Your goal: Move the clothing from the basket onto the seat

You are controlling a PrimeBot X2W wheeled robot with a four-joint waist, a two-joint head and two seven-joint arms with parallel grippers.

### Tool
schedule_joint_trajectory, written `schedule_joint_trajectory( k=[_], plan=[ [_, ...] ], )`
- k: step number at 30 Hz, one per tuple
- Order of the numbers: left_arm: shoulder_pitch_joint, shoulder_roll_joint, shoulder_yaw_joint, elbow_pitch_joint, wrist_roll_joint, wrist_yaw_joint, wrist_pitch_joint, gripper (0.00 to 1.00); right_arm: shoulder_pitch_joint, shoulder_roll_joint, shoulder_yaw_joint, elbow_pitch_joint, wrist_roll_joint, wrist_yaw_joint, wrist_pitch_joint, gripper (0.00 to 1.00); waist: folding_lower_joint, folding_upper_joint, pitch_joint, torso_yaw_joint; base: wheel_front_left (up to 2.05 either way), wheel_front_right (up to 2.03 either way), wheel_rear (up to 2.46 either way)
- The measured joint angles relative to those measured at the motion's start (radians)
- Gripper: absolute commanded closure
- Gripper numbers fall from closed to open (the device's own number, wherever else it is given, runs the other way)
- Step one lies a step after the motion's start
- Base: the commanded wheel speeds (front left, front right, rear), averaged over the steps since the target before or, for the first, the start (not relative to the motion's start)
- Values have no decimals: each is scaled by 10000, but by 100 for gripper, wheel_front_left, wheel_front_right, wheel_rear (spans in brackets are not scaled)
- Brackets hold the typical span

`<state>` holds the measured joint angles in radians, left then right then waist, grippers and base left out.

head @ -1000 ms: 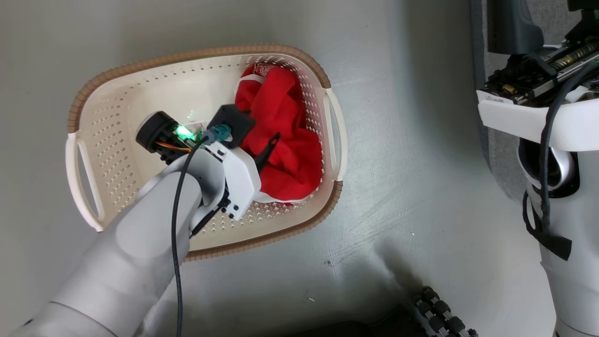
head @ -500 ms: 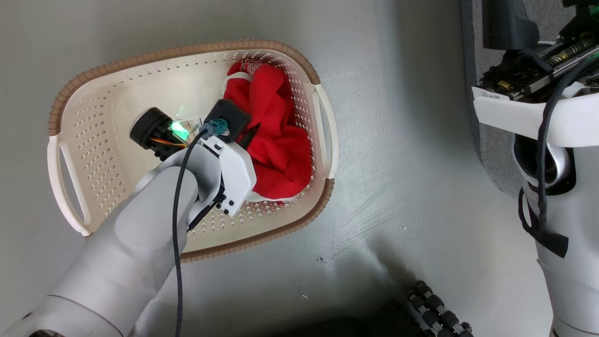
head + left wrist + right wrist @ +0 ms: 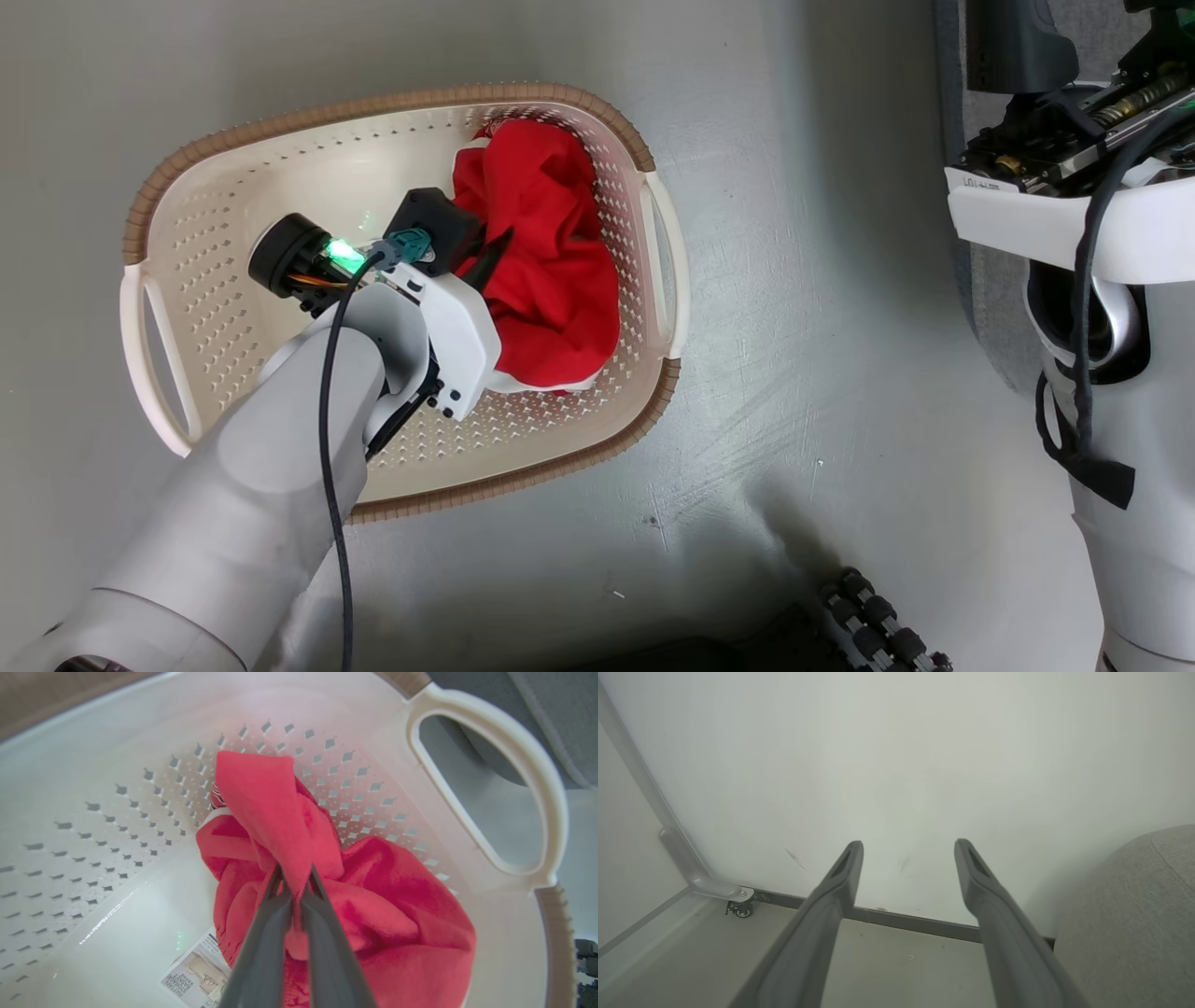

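— Pinching what?
— I have the left pincer [image 3: 293, 879] clamped on a raised fold of clothing [image 3: 387, 896] in the basket [image 3: 117, 765]. Looks soft and light; it may slip. Right pincer [image 3: 908, 851] is apart.

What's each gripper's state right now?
Left gripper: shut on the clothing, inside the basket.
Right gripper: open, holding nothing.

pale-grey left forearm [image 3: 252, 495] with thin black cable [image 3: 321, 439], white wrist housing [image 3: 459, 331], glowing green light [image 3: 342, 252], long dark-grey fingers [image 3: 261, 947].
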<state>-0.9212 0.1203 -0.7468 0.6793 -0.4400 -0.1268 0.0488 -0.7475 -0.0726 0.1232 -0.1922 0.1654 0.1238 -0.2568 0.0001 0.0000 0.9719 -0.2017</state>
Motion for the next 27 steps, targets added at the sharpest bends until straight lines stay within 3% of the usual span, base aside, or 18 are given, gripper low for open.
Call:
schedule_joint_trajectory(
  k=[27],
  plan=[
    [1070, -151, 564, 2, -880, 0, -2010, 100, -123, -608, -127, 372, -330, 0, 0, 0, 0, 0, -1185, 892, 0, 0, 0]
  ],
)
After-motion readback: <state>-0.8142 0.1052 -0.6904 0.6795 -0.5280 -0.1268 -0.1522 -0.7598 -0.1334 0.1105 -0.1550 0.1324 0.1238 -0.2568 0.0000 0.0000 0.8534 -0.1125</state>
